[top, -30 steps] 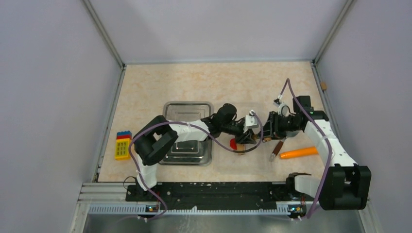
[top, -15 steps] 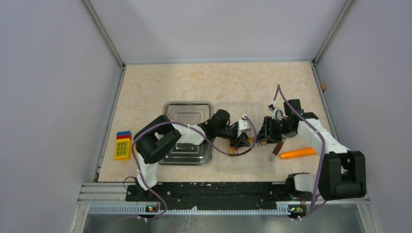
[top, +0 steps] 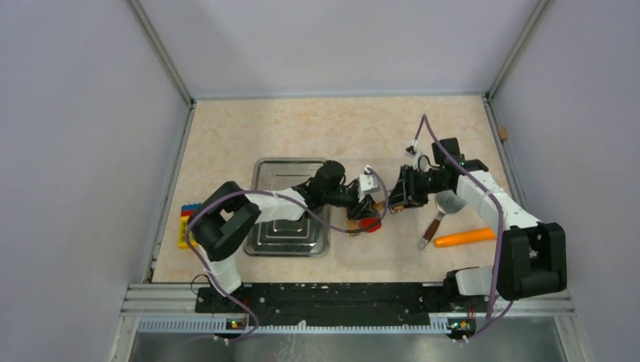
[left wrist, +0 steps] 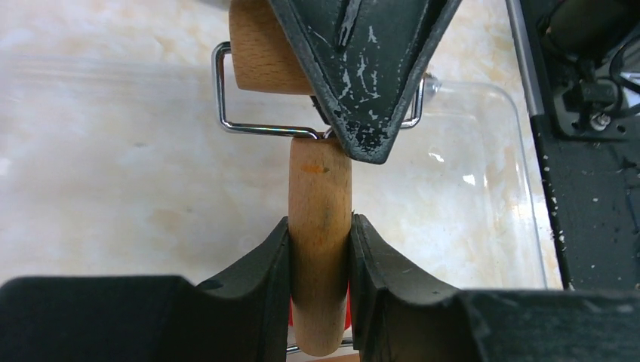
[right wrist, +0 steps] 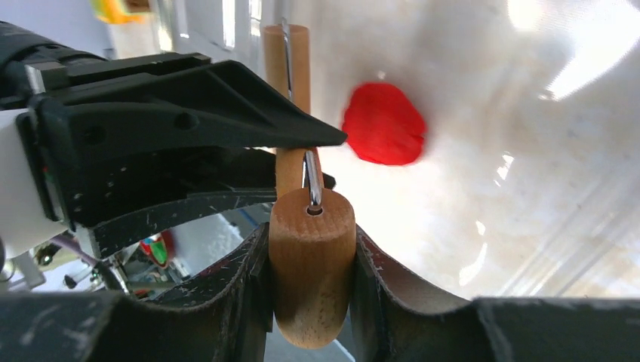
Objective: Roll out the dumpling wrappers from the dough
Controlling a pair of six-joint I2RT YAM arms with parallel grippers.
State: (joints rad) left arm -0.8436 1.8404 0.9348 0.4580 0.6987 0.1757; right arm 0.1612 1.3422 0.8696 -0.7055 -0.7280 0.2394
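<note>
the dough (right wrist: pixel 383 124), a flattened red lump, lies on the clear plastic tray (top: pixel 400 253) just beside the rolling pin (left wrist: pixel 320 188). it is off to one side of the wooden handle and clear of the roller head. in the left wrist view only a sliver of red shows beneath the handle, between the fingers. in the top view it sits right at the tip of the left gripper (left wrist: pixel 319 222), near the middle of the table. the left gripper is clamped on the pin's handle, one finger pressed to each side. the right gripper (right wrist: pixel 311 234) is clamped on the wooden roller head at the other end of the wire frame, where the wire enters a hole in the roller's end face. the two grippers meet tip to tip, one right finger lying over the wire frame. the left arm reaches rightward across the metal tray (top: pixel 290 170), elbow folded back near its base. the right arm reaches leftward, wrist low over the table. a ladle (top: pixel 432 228) and an orange carrot (top: pixel 464 237) lie beside the right arm. toy blocks (top: pixel 185 228) sit at the left edge, with marks on the yellow one too small to read.
</note>
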